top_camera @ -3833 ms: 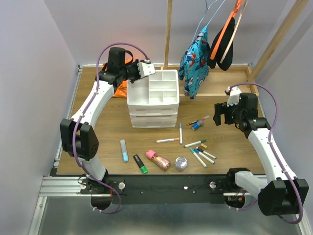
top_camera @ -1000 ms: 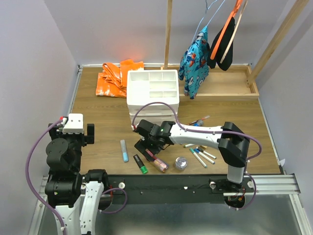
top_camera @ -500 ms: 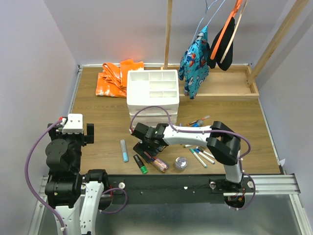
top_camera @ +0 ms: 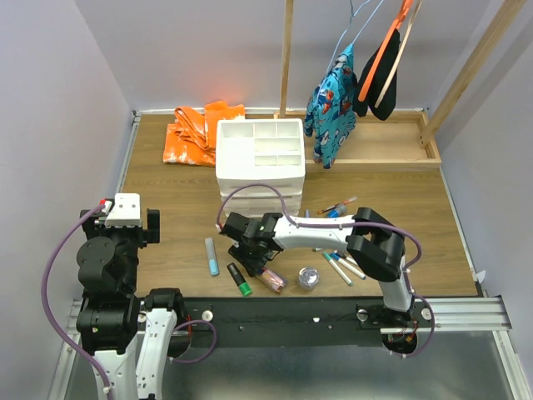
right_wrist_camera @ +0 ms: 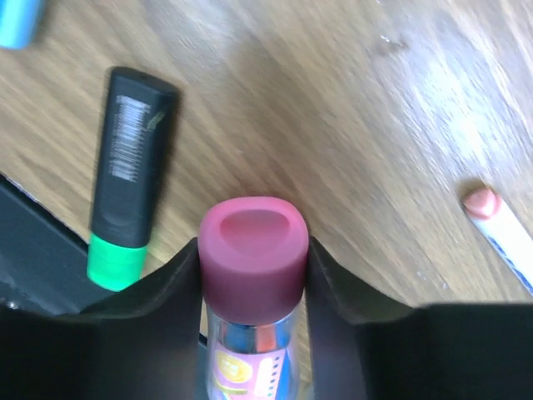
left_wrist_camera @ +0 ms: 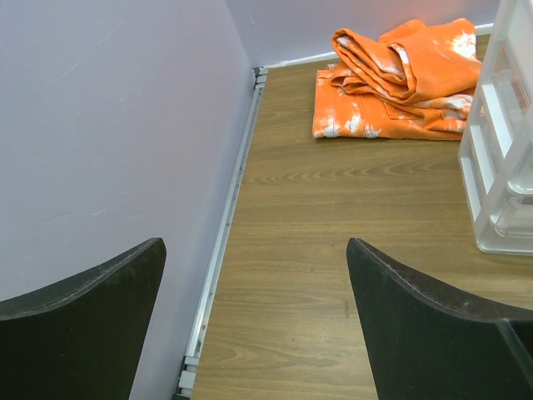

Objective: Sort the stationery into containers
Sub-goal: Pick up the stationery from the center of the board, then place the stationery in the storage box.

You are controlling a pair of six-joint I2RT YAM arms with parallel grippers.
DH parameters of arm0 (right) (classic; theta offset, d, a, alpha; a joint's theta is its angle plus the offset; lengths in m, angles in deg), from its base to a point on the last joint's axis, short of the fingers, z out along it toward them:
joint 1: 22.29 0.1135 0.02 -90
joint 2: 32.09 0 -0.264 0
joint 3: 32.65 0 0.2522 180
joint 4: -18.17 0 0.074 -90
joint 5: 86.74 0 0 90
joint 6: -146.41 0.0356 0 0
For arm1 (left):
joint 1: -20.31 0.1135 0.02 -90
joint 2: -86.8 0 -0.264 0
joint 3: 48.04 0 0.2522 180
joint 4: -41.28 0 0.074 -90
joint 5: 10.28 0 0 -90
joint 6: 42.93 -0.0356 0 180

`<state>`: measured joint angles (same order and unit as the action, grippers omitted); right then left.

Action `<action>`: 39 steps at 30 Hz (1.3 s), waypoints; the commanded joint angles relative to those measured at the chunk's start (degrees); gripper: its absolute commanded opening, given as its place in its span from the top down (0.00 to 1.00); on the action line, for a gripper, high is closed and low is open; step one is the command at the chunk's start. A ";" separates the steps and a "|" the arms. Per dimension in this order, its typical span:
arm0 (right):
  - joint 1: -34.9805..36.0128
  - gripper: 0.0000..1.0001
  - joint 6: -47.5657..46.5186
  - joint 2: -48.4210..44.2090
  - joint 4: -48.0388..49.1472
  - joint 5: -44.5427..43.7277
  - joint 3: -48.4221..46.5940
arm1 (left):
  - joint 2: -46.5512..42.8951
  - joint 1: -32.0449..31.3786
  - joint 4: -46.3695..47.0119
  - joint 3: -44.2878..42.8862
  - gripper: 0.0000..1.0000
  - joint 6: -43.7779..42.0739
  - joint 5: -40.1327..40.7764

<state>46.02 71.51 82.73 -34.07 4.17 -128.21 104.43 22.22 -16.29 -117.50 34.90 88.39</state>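
The right gripper (right_wrist_camera: 254, 260) is clenched on the pink-capped clear tube: in the right wrist view its two black fingers (right_wrist_camera: 162, 287) press against both sides of the round pink cap. Below the cap a clear body shows a yellow and pink printed label, but the writing there is too small to read. Just beside it lies the green-black highlighter (right_wrist_camera: 129, 179); its black body carries a white label with fine barcode-like lines, and no word on it can be read. A corner of the blue highlighter (right_wrist_camera: 17, 21) and the pinkish tip of a thin white marker (right_wrist_camera: 500, 229) appear only at the edges of this view. The top view gives no labels, but it shows the places: the right gripper (top_camera: 254, 254) is low over the table (top_camera: 175, 208), in front of the white drawer unit (top_camera: 260, 167) on the side of the arm bases, with the pink-capped tube (top_camera: 271, 277), the green-black highlighter (top_camera: 240, 280) and the blue one (top_camera: 211, 256) there too. The clear round jar (top_camera: 309, 277) and the other markers (top_camera: 341, 262) lie in front of the unit and more to its right. The left gripper (left_wrist_camera: 254, 246) is released, its fingers wide apart with nothing between them; only its wrist view shows the unit's side (left_wrist_camera: 504, 167) from close and the folded orange cloth (left_wrist_camera: 400, 79) to the left of the unit and behind it.
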 commanded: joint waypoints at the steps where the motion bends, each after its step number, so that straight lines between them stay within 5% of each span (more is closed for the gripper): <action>1: 1.21 0.79 -2.17 0.23 2.00 0.24 -4.50 | -0.49 0.55 -0.13 -1.07 0.01 -0.32 0.91; 4: 1.21 0.99 -3.31 -2.93 2.18 -2.12 -5.91 | 0.30 0.55 -1.10 -2.83 0.01 -0.67 -0.22; 8: 1.21 0.99 -5.25 -13.88 1.65 -1.26 -4.78 | 2.06 0.46 -3.38 -5.99 0.01 -1.81 -4.17; 12: 1.21 0.99 -7.53 -24.00 0.69 1.81 -5.47 | 5.21 0.55 -8.47 -10.99 0.02 -3.75 -16.89; 17: 1.03 0.99 -14.56 -29.39 1.38 -2.30 -15.30 | 9.44 0.64 -15.24 -16.27 0.02 -1.55 -27.28; 23: -1.94 0.99 -24.05 -30.36 16.21 -10.65 -22.00 | 12.43 0.99 -19.03 -19.36 0.02 -2.34 -34.59; 30: -7.22 0.99 -32.40 -31.60 59.43 -20.76 -8.20 | 14.27 1.78 -14.82 -17.87 0.02 -0.85 -35.30; 39: -16.02 0.99 -23.80 -20.00 68.18 -19.63 -13.91 | 15.42 2.04 -11.30 -12.86 0.02 0.74 -36.70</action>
<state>32.56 43.66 58.56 23.87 -14.35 -137.85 118.92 23.75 -30.28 -133.04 34.16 54.16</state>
